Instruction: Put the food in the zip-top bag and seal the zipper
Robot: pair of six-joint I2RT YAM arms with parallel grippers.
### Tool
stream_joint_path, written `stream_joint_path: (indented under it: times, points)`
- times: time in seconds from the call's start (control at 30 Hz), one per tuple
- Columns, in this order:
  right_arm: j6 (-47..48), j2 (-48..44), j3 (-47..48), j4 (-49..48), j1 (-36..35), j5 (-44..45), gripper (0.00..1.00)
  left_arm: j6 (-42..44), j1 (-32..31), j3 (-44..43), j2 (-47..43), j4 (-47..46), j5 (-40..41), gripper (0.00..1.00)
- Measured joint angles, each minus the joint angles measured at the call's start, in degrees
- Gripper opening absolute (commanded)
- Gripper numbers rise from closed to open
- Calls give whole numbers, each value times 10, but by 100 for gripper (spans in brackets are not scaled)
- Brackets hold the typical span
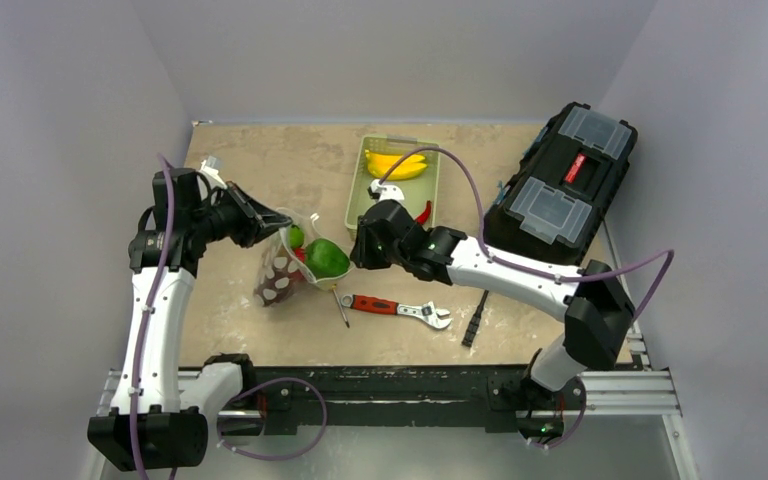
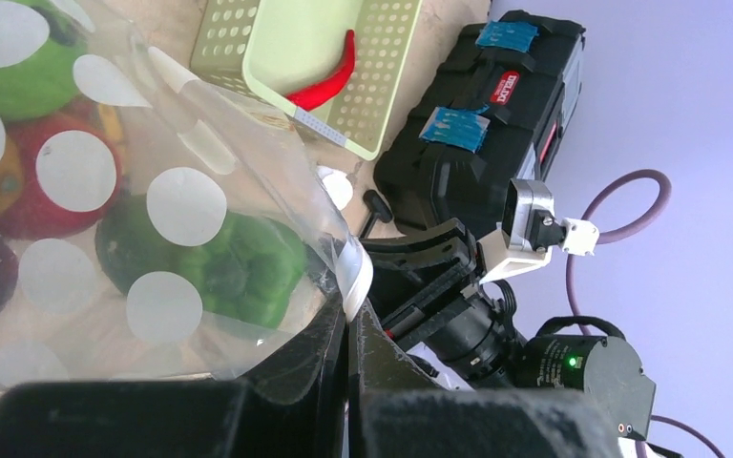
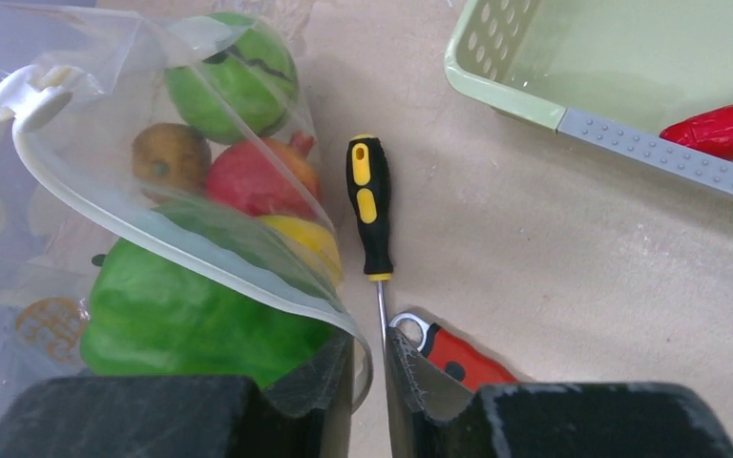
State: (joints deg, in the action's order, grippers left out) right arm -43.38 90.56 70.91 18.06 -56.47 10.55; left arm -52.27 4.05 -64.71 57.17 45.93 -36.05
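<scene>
The clear dotted zip-top bag (image 1: 282, 268) stands propped up left of centre. Inside are a green pepper (image 3: 181, 320), a round green fruit (image 3: 234, 81), a red fruit (image 3: 258, 176), a brown one and a yellow one. My left gripper (image 2: 351, 310) is shut on the pale zipper strip (image 2: 355, 277) at the bag's far end, and it also shows in the top view (image 1: 276, 226). My right gripper (image 3: 368, 367) is at the other end of the mouth. Its jaws stand a narrow gap apart, with the zipper strip (image 3: 200, 243) curling between them. A banana (image 1: 396, 165) and a red chili (image 1: 423, 212) lie in the basket.
The pale green basket (image 1: 354, 205) stands behind the right gripper. A black-and-yellow screwdriver (image 3: 367, 205) and a red wrench (image 1: 400, 308) lie right of the bag. A black toolbox (image 1: 560, 185) sits at the right edge.
</scene>
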Motion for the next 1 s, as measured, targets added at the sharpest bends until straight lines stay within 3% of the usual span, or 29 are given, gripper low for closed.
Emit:
stream_joint_path:
  times: [0.03, 0.2, 0.5, 0.67, 1.0]
  points:
    - [2, 5, 0, -3, 0, 0, 0, 4, 0, 0, 0, 0, 0, 0]
    - [26, 24, 22, -17, -1, -11, 0, 31, 0, -3, 0, 19, 17, 0]
    - [68, 37, 129, -133, -20, -73, 0, 127, 12, -30, 23, 79, 184, 0]
    - [65, 75, 160, -200, -24, -93, 0, 156, 18, -30, 15, 93, 237, 0]
    - [92, 114, 160, -201, -29, -96, 0, 191, 19, -21, -39, 80, 304, 0]
